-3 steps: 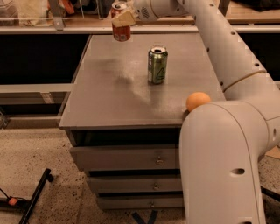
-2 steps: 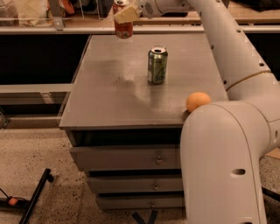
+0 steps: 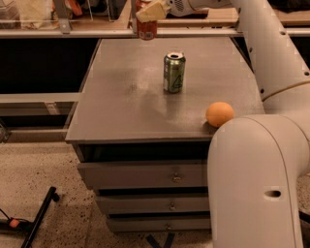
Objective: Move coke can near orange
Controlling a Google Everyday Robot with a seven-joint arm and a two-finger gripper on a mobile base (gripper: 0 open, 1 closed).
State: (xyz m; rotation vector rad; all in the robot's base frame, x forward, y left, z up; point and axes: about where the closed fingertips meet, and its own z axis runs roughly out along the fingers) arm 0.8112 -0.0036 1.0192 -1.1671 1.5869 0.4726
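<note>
The coke can is in the air above the far left corner of the table, and its top goes out of the view. My fingers are closed on its upper part, one pale finger lying across the front of it, so the can hangs upright and touches nothing. I hold it this high, I think, because the green can stands in the middle of the table, between my load and the orange, and I must pass over it or around it without knocking it. The orange lies at the near right edge of the table, just beside the big white link of my arm, well apart from the coke can. Compared with one second ago, the coke can is a little higher and a little more to the right, while the green can and the orange have not moved. The carrying is only at its beginning.
</note>
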